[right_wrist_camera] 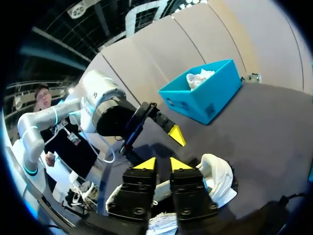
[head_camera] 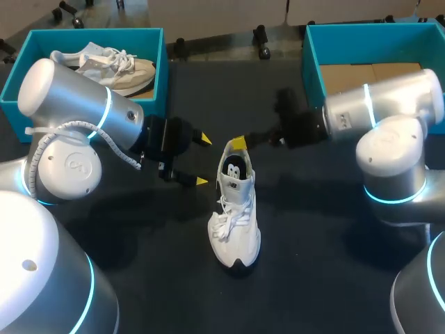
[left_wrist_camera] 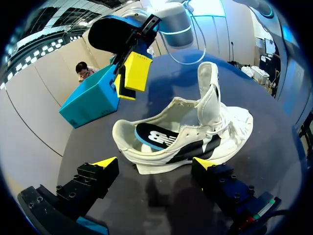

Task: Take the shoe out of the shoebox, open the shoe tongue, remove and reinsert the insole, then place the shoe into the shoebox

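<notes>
A white shoe stands upright in the middle of the black table, heel away from me. Its tongue is pulled up, and a dark insole with a white logo lies inside. My left gripper is open just left of the heel; in its wrist view the left gripper has the shoe lying ahead of its spread fingers, not touching. My right gripper hangs just above the heel rim; the right gripper has its yellow tips close together with nothing seen between them.
A teal shoebox at the back left holds a second white shoe. Another teal shoebox at the back right shows a brown cardboard floor. Bare black table lies around the toe.
</notes>
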`<state>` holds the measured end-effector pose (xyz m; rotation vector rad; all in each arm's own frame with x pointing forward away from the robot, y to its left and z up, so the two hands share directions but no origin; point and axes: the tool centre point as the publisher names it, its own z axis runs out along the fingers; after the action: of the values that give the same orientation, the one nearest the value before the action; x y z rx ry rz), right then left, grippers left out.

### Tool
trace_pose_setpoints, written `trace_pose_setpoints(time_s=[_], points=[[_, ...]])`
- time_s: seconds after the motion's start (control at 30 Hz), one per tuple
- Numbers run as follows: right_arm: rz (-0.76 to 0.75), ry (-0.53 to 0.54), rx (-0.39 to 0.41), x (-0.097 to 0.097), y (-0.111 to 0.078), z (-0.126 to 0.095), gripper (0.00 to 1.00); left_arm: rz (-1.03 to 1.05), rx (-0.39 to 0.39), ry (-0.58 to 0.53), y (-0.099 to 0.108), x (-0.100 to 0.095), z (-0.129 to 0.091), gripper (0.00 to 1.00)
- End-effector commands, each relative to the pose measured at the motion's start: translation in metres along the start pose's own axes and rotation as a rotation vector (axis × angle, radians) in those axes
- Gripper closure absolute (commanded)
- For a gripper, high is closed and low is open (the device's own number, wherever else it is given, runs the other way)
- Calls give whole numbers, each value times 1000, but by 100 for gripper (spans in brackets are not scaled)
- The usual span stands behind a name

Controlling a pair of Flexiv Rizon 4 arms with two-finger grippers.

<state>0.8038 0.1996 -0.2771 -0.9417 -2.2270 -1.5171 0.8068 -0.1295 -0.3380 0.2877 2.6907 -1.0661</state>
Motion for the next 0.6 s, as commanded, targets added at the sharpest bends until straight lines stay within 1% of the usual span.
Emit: trace_pose_setpoints(time_s=[0.03, 0.07, 0.13, 0.17, 0.6], points=[[37, -129, 14, 9, -2, -6, 100, 0, -6, 1, -1, 0, 1, 0], [52, -146, 16, 9, -3, -7, 100, 0, -6, 1, -1, 0, 1, 0], [80, -212, 44, 8, -3, -9, 100, 0, -6, 1, -1, 0, 1, 0], [68, -225, 25, 10, -2, -11, 100, 0, -6, 1, -1, 0, 1, 0], [68, -225, 25, 10, -2, -11, 100, 0, -6, 1, -1, 0, 1, 0]])
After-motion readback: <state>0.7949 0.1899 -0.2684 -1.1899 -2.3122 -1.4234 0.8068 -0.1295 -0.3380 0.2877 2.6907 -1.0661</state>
